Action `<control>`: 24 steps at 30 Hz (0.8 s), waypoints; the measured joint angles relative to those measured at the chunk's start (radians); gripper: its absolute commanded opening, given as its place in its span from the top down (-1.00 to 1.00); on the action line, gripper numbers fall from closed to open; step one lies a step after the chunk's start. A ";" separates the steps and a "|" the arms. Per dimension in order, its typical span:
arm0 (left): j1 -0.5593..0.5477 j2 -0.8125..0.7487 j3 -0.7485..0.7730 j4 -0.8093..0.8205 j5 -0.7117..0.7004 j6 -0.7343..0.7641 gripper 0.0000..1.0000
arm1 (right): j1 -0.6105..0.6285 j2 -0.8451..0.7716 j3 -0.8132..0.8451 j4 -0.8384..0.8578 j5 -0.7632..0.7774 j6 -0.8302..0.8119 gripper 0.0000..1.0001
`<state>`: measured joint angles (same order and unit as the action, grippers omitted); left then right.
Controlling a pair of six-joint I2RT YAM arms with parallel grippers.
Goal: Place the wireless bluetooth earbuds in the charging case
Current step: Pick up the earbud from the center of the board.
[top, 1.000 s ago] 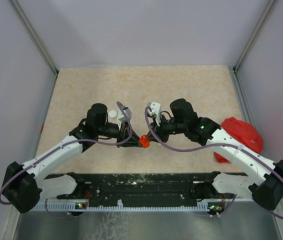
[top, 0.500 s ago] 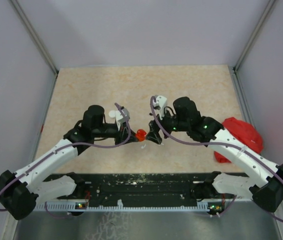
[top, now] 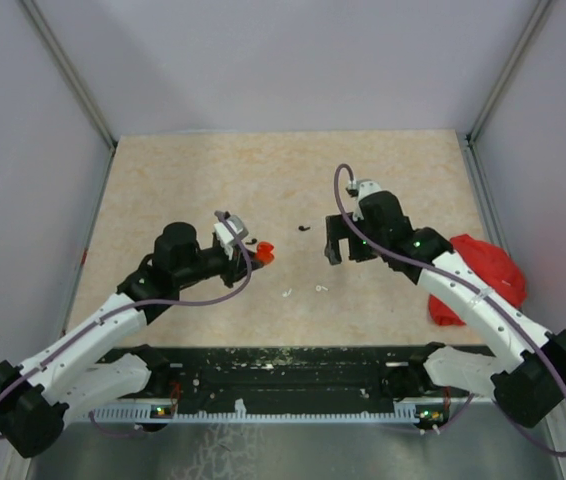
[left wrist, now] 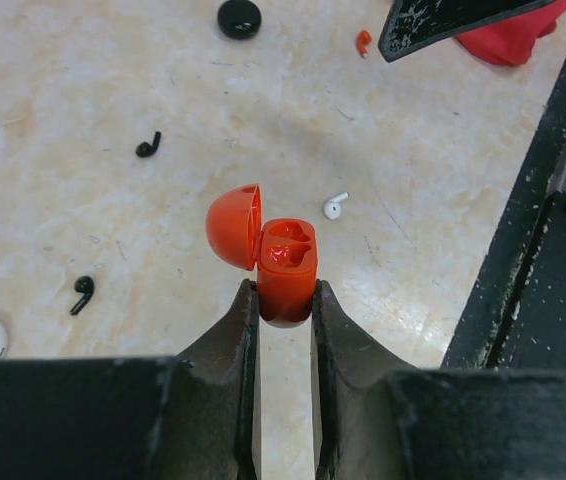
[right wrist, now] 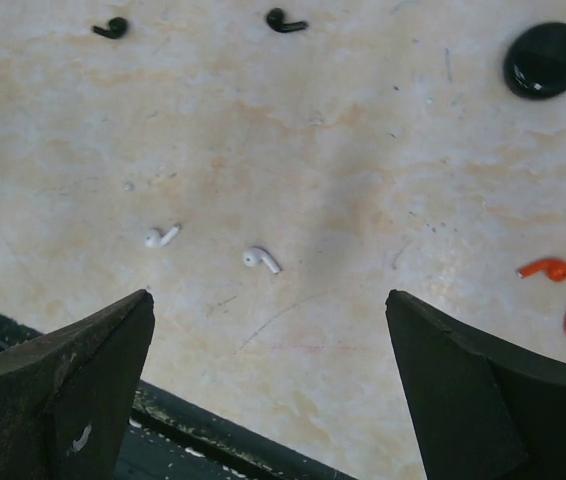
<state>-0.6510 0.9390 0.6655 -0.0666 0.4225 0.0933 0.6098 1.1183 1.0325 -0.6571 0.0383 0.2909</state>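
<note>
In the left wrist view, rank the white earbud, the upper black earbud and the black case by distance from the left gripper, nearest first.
1. White earbud, just ahead, to the right.
2. Upper black earbud, ahead, left.
3. Black case, far top.

Left arm (top: 113, 318): reaches far and right; left gripper (left wrist: 285, 300) pinched nearly closed. Right arm (top: 475, 300): reaches far and left; right gripper (right wrist: 268, 330) spread wide.

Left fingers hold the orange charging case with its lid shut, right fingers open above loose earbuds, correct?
No: the left wrist view shows the orange charging case, held by the left fingers, with its lid open. The rest is right.
</note>
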 measured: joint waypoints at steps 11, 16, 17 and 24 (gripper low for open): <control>0.036 -0.077 -0.002 0.014 -0.144 0.012 0.98 | -0.348 -0.003 -0.163 0.045 0.012 0.105 -0.77; 0.081 -0.107 -0.003 0.014 -0.159 0.035 0.98 | -0.417 0.081 -0.166 0.083 0.040 0.150 -0.57; 0.086 -0.113 -0.003 0.014 -0.158 0.039 0.98 | -0.433 0.102 -0.174 0.095 0.043 0.160 -0.53; 0.098 -0.157 -0.027 0.015 -0.159 0.074 0.98 | -0.480 0.216 -0.214 0.130 0.090 0.235 -0.16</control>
<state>-0.5526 0.7822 0.6380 -0.0513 0.2638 0.1673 0.1295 1.3342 0.8185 -0.5266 0.1287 0.5259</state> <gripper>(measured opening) 0.226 0.651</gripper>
